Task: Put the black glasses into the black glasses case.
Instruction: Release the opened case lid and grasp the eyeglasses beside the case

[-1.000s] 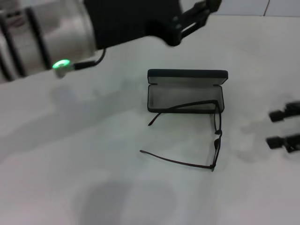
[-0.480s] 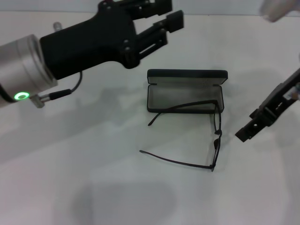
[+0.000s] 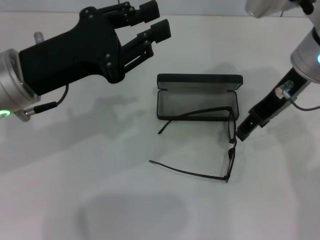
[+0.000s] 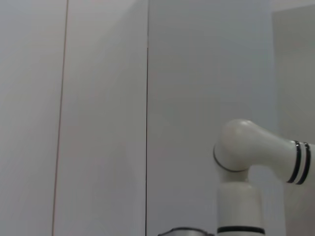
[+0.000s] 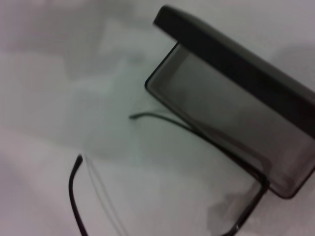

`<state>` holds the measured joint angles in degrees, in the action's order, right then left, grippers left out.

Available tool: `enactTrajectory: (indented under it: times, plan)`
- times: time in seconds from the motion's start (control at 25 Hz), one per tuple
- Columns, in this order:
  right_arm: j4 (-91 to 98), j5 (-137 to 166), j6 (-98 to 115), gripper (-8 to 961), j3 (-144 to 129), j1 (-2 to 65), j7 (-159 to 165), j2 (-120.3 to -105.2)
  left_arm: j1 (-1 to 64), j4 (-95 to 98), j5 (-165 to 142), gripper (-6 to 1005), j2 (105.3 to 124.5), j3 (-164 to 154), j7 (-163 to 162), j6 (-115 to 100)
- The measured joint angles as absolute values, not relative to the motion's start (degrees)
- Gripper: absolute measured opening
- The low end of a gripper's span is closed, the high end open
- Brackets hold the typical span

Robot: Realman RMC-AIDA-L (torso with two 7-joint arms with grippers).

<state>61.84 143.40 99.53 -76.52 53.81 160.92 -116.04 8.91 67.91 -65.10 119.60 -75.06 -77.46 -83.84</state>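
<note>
While the left pincer [image 3: 157, 20] hovers spread, the right pincer [image 3: 243, 132] seemingly nears the black glasses [image 3: 227, 145].

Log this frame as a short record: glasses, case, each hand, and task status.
glasses: unfolded on the table, outside the case, one temple arm lying across the case's front edge
case: open, lid up, grey lining showing, nothing fully inside
left hand: open, raised to the left of and behind the case, holding nothing
right hand: low beside the glasses' front frame, to the right of the case; finger state unclear
task status: glasses not yet picked up or placed
</note>
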Motion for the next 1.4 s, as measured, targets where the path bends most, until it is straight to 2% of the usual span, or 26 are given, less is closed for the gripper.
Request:
enactTrajectory:
  times: [0.48, 1.08, 1.4]
  plan:
    - [45.96, 139.43, 92.94, 645, -73.13, 58.0, 162.67, -116.19, 9.53, 65.59, -64.99, 325, 119.62, -74.73, -70.01, -84.94]
    - [36.63, 139.54, 89.25, 621, -71.47, 62.45, 162.71, -116.19, 9.52, 64.06, -65.14, 312, 119.67, -74.7, -65.79, -85.08]
    - [36.18, 139.9, 87.89, 609, -73.47, 62.71, 162.74, -116.19, 9.42, 62.81, -64.99, 305, 119.66, -74.41, -64.62, -85.77]
